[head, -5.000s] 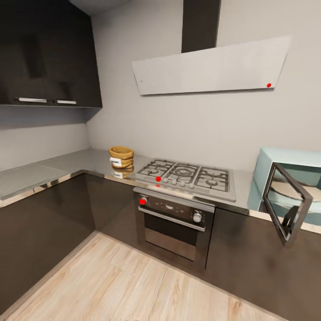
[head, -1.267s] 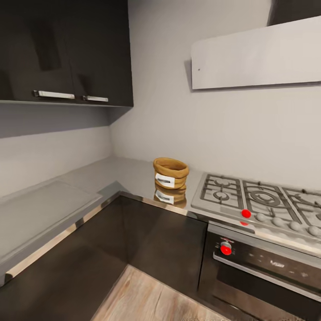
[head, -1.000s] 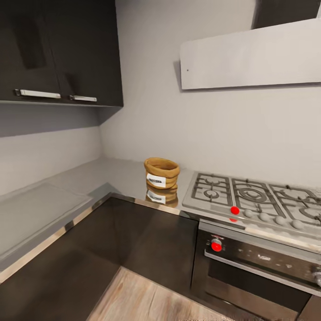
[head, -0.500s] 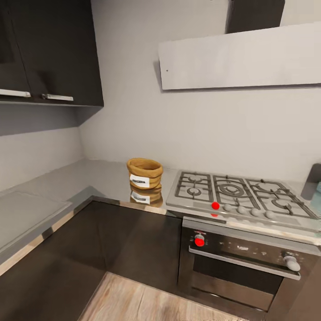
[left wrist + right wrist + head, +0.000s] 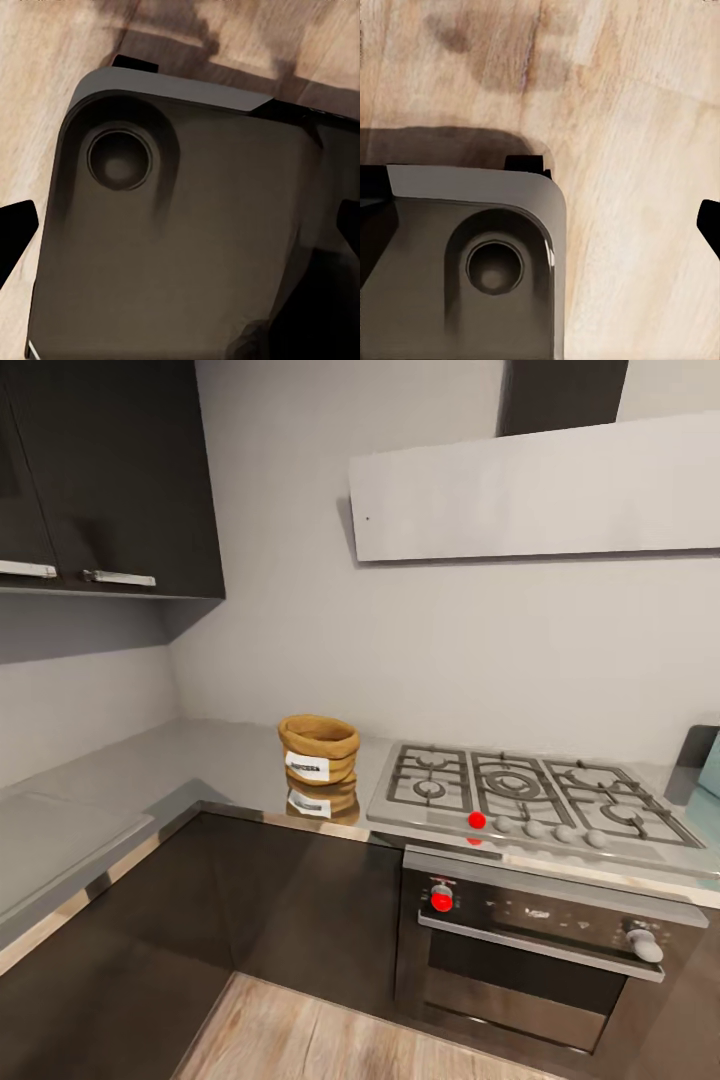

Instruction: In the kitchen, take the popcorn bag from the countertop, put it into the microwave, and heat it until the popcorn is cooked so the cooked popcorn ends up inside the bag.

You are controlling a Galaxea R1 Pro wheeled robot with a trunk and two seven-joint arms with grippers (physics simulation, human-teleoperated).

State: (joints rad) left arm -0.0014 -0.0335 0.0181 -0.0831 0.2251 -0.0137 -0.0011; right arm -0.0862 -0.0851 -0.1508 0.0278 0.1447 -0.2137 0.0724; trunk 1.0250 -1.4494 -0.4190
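Showing the approach phase, the head view takes in a kitchen corner with the popcorn bag (image 5: 318, 748) left of centre, standing upright on the grey countertop (image 5: 215, 760), its white label facing the camera and its reflection lying on the metal just below it. The bag stands just beside the left edge of the gas hob (image 5: 520, 792), apart from it by a narrow strip of worktop. Below the hob sits the built-in oven (image 5: 540, 950) with its bar handle; the white slanted hood (image 5: 540, 490) spans the upper right, and dark wall cabinets (image 5: 100, 470) fill the upper left. A sliver of pale mint at the far right edge is probably the microwave (image 5: 712, 765), though too little of it shows to be sure.

Compared with half a second ago the whole picture has slid only slightly, whereas over the preceding seconds it swung markedly; this is camera motion, not movement of the bag. The slowing suggests the robot is settling into a stance facing the bag, so the grasp is likely the next step, and of the task's handling only the opening of the microwave door is yet done.

Both wrist views look down onto the robot's dark base (image 5: 180, 225) and the light wood floor (image 5: 645, 150). In the left wrist view, dark fingertips (image 5: 15, 232) sit at opposite edges of the frame, spread wide with nothing between them. In the right wrist view, the fingertips (image 5: 711, 221) likewise sit at the frame's edges, released and empty.
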